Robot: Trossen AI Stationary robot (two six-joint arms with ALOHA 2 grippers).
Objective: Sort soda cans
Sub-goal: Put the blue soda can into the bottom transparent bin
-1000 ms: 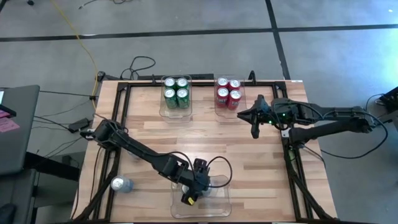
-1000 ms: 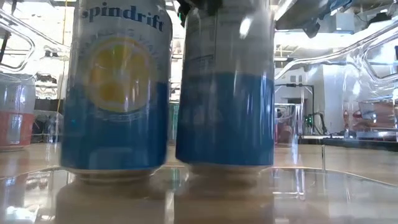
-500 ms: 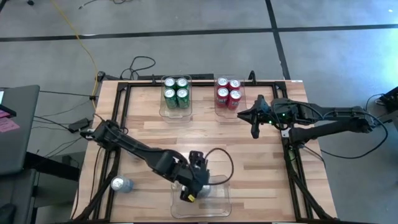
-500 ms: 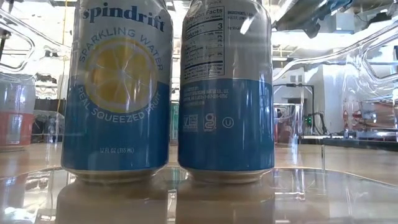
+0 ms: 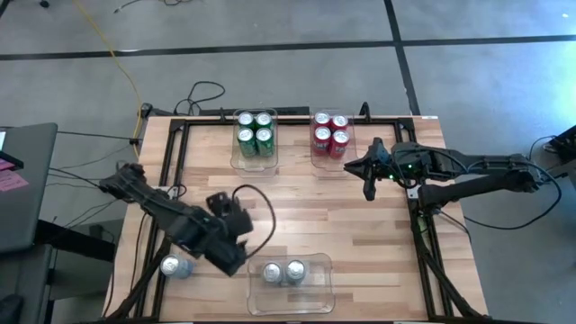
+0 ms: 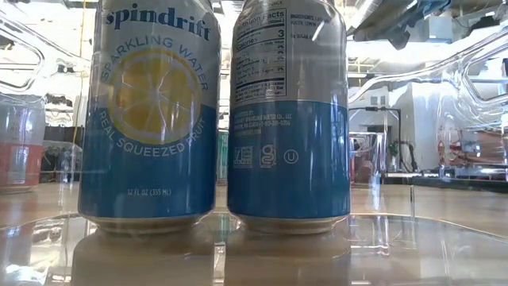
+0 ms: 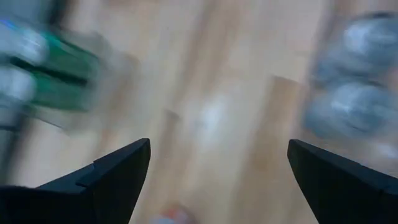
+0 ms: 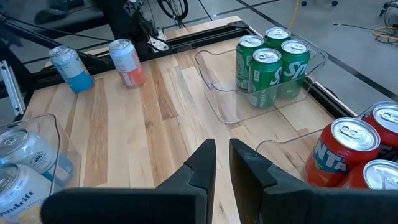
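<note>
The left gripper (image 5: 227,256) has withdrawn from the near bin (image 5: 317,290) toward the worktop's left, jaws apart and empty. Two silver cans (image 5: 283,272) stand upright, side by side, inside that bin. The right gripper (image 5: 368,191) hangs beside the red cans (image 5: 330,135), jaws together.

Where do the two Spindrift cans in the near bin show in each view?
High view: Spindrift cans front centre, in the clear bin.
Low view: fill the frame, side by side.
Left wrist view: likely the blurred grey cans.
Right wrist view: in their bin, across the wood from the green cans.
Shared landmark: green cans; not clear in the low view.
</note>
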